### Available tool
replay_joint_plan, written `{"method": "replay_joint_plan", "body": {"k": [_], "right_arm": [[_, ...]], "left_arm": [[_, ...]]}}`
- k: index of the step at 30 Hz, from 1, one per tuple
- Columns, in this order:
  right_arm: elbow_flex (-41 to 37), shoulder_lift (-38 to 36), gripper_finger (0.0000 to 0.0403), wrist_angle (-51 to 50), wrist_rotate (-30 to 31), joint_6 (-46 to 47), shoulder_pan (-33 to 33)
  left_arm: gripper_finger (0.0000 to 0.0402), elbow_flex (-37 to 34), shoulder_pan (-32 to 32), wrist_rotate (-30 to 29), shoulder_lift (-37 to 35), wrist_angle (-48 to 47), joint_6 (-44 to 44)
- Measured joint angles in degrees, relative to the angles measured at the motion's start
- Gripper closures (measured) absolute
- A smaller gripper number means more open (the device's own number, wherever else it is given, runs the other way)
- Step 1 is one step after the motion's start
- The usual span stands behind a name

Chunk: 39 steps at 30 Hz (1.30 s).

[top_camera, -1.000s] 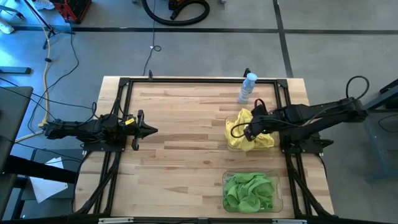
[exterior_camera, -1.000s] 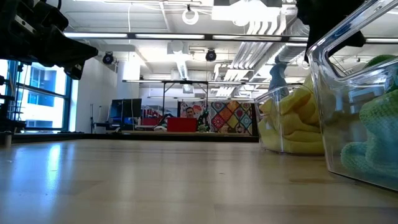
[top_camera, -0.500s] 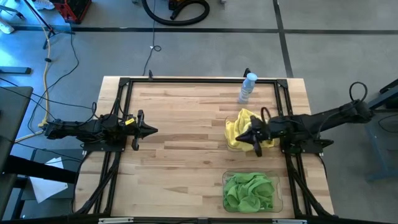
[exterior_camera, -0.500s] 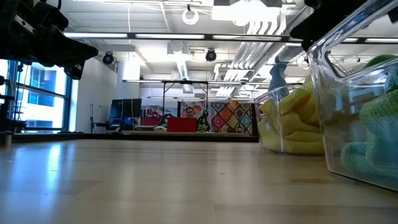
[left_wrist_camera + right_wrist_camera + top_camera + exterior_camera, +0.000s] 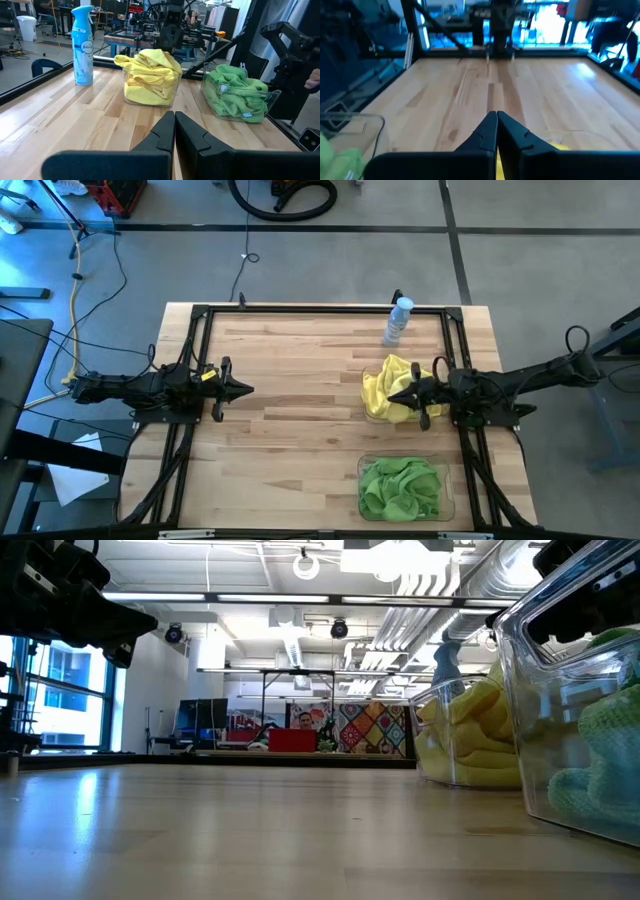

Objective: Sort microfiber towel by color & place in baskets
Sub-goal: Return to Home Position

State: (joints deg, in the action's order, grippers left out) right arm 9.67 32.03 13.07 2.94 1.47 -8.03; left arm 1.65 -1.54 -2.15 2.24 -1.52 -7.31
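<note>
Looks all but finished from here: the yellow microfiber towels (image 5: pixel 383 375) are heaped in one clear basket (image 5: pixel 129 92) near the spray bottle (image 5: pixel 398 320), the green towels (image 5: pixel 400 488) fill the other basket (image 5: pixel 452 498), and no cloth lies loose on the desk (image 5: pixel 290 440). The right hand (image 5: pixel 496 117), fingers pressed together, hangs over the yellow heap. The left hand (image 5: pixel 174 116), likewise closed, waits at its own side. I'd judge only parking the right arm remains.
</note>
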Motion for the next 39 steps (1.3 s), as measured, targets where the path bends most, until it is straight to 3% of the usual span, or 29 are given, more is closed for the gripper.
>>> {"method": "replay_joint_plan", "body": {"k": [9,39], "right_arm": [[-5.26,-8.75,0.0402,1.91,-3.02,2.80,1.09],[-5.72,-31.42,0.0403,-16.80,-3.36,0.96,1.16]], "left_arm": [[0.0401,0.00,-0.01,0.01,0.00,0.00,0.00],[0.0401,0.00,-0.01,0.00,0.00,0.00,0.00]]}}
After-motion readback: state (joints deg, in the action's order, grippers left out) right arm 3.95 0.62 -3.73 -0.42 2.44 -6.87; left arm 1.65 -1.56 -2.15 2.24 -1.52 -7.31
